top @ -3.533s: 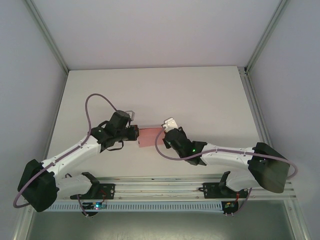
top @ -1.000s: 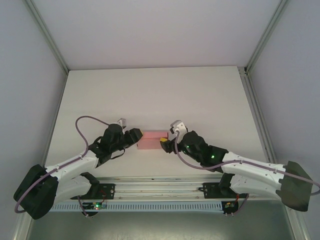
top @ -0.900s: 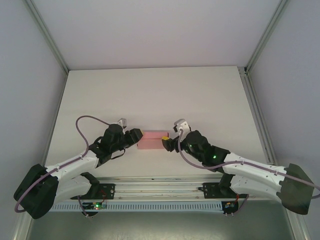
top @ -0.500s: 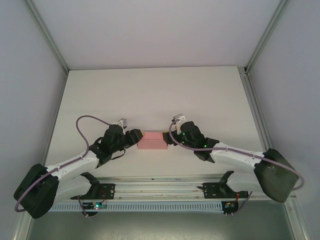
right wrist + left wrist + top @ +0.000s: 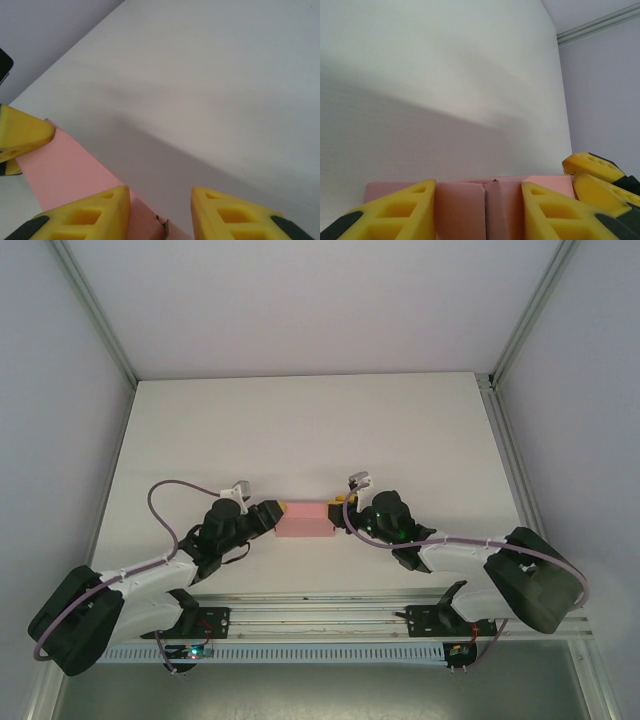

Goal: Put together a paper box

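Note:
The paper box (image 5: 305, 521) is a small pink rectangular box lying on the white table (image 5: 300, 430) between my two grippers. My left gripper (image 5: 277, 512) is at its left end. In the left wrist view the box's end (image 5: 470, 207), with a seam where two flaps meet, fills the space between the yellow fingers (image 5: 400, 210), so the left gripper (image 5: 479, 184) is shut on it. My right gripper (image 5: 343, 508) is at the right end. In the right wrist view the right gripper (image 5: 160, 192) stands open astride the box's far edge (image 5: 65, 165), with table showing between its jaws.
The right gripper's yellow fingertips (image 5: 595, 172) show past the box's far end. Grey walls and a metal frame (image 5: 95, 310) close in the table on three sides. A rail (image 5: 320, 625) runs along the near edge under the arm bases.
The right arm has folded in and its gripper has swung onto the box's right end while its jaws widened. The left gripper has opened wider and is now shut on the left end.

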{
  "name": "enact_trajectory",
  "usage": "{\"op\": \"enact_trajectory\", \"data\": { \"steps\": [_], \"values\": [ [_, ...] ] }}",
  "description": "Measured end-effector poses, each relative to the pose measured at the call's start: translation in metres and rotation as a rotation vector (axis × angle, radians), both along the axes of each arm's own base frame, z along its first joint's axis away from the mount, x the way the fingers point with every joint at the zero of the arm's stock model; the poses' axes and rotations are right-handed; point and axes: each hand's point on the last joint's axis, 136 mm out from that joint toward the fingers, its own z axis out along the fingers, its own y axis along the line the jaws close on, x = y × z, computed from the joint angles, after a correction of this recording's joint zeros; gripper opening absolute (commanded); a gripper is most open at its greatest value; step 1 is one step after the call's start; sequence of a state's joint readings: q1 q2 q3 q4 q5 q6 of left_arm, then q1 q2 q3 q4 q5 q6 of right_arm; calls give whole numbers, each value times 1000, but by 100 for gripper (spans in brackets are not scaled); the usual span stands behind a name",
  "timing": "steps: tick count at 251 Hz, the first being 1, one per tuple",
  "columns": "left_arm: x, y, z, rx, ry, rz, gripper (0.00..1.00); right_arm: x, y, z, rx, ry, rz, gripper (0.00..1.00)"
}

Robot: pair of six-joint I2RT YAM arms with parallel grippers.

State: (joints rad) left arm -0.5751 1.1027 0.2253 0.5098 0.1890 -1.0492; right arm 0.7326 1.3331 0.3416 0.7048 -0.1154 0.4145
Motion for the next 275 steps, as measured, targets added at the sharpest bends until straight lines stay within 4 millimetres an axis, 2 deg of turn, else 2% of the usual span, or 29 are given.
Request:
{"op": "enact_trajectory", "data": {
  "steps": [25, 38, 83, 165, 218, 243, 260, 275],
  "values": [
    [-1, 1, 0, -17, -27, 4, 0, 1, 0, 0, 12, -1, 5, 33],
    [-1, 1, 1, -19, -41, 2, 0, 2, 0, 0, 18, -2, 9, 27],
    [-2, 2, 5, -20, -99, -13, 0, 2, 3, 3, 45, -2, 36, 19],
    [-3, 2, 7, -21, -119, -16, 0, 4, 4, 3, 63, -8, 45, 17],
    [8, -4, 8, 9, -83, -27, 0, 8, 1, 3, 64, -10, 34, 18],
    [13, -11, 11, 55, -53, -59, 24, 11, -4, 3, 59, -10, 12, 20],
    [13, -14, 14, 90, -39, -89, 34, 11, -6, 4, 46, -6, 5, 21],
    [10, -14, 14, 117, -25, -112, 45, 11, -7, 4, 28, 4, 3, 27]
  ]
}}
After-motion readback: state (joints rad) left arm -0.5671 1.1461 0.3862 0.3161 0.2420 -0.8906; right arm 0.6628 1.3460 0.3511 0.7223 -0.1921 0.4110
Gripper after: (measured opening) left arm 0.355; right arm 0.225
